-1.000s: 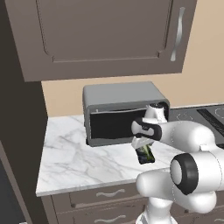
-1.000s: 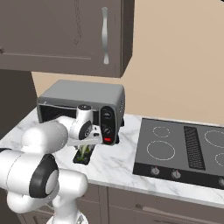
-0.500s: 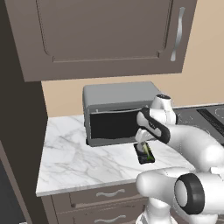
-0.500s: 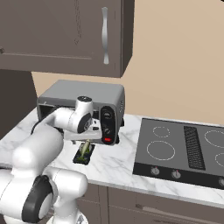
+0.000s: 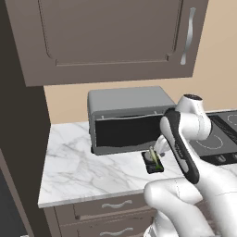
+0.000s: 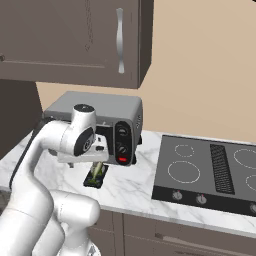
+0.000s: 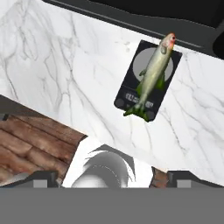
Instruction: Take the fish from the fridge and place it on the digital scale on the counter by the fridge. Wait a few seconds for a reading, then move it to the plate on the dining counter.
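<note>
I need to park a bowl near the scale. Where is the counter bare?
The counter is bare left of the toaster oven out to its left edge, and along the front edge. It is crowded by the digital scale: the fish lies on it, the oven close behind, the stovetop right.

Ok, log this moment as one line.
fish: lying on digital scale | scale: on counter by toaster oven | gripper: above, released
</note>
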